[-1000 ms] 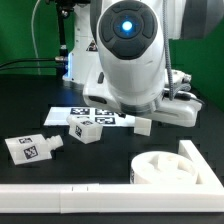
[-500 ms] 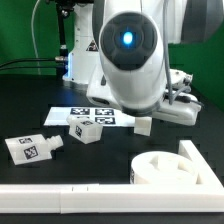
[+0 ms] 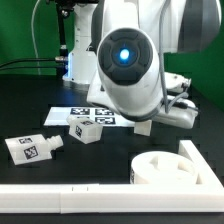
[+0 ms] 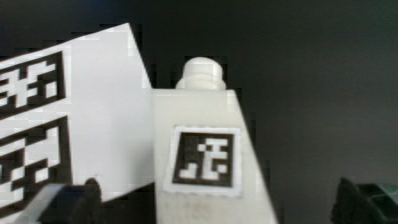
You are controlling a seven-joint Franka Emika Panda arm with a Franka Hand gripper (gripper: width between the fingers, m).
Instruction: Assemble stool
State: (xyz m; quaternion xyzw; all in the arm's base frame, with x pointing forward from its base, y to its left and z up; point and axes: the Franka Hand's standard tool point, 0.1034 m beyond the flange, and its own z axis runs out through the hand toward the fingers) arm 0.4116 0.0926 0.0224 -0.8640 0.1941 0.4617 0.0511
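Observation:
The stool's round white seat (image 3: 165, 170) lies at the front on the exterior view's right. Three stubby white tagged legs lie on the black table: one at the left (image 3: 30, 148), one in the middle (image 3: 85, 127), one (image 3: 143, 126) just under my arm. In the wrist view this last leg (image 4: 205, 140) lies lengthwise, with its tag up and its peg (image 4: 203, 72) at the far end. My gripper (image 4: 217, 205) is open, with a dark fingertip (image 4: 71, 200) on each side of the leg and not touching it. In the exterior view the arm's body hides the gripper.
The marker board (image 3: 97, 114) lies behind the legs and shows beside the leg in the wrist view (image 4: 63, 110). A long white border rail (image 3: 60, 200) runs along the front edge and turns up past the seat on the right.
The arm has moved slightly, mostly level, toward the leg beside the marker board. The legs and the seat have not moved.

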